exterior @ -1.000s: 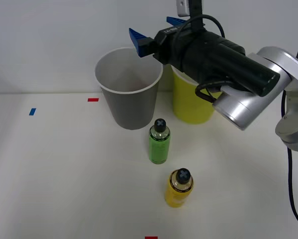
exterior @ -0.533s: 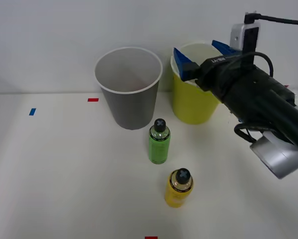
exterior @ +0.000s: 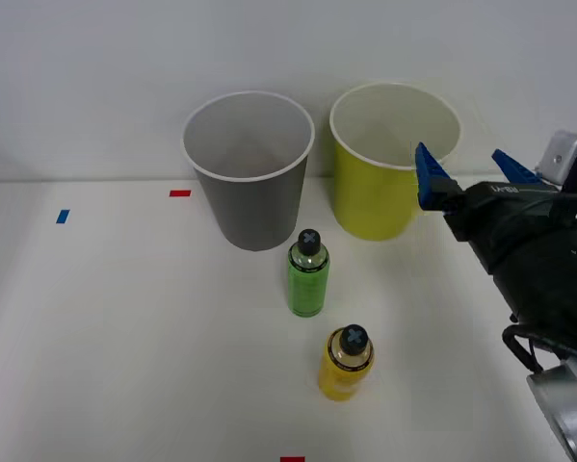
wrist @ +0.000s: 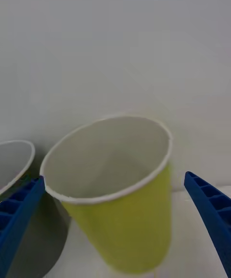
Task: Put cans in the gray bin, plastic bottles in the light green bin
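Claw (exterior: pixel 469 171) hung spread and empty beside the light green bin (exterior: pixel 392 164), likely free to fetch the green bottle (exterior: pixel 308 273) standing before the gray bin.

We saw the gray bin (wrist: pixel 14 162) cut off at the wrist picture's edge; its inside bottom stayed hidden.

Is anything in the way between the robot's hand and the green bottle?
No. The right gripper, empty, hangs beside the light green bin, and only bare table lies between it and the green bottle.
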Controlling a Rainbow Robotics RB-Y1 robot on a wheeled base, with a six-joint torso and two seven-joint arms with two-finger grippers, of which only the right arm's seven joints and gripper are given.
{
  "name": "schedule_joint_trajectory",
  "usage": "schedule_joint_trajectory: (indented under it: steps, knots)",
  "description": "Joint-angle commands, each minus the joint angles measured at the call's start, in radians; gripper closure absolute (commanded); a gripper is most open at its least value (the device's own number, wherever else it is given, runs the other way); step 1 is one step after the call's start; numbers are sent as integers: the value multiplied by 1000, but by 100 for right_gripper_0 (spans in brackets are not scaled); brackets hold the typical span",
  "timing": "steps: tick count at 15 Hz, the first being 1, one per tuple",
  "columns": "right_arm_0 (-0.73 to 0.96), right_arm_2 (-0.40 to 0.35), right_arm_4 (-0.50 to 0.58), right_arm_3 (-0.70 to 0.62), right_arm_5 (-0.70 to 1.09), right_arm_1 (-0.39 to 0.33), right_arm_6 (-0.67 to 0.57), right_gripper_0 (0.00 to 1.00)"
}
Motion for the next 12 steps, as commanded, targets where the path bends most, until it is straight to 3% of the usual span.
schedule_joint_trajectory:
  steps: [1, 6, 9, 12]
  knots:
    - [119, -5, 87, -2, -9, 145, 9, 0]
    - [334, -16, 133, 4, -187, 219, 37, 0]
    - [452, -56, 159, 148, -546, 276, 52, 0]
    - [563, -53, 248, 157, -652, 317, 66, 0]
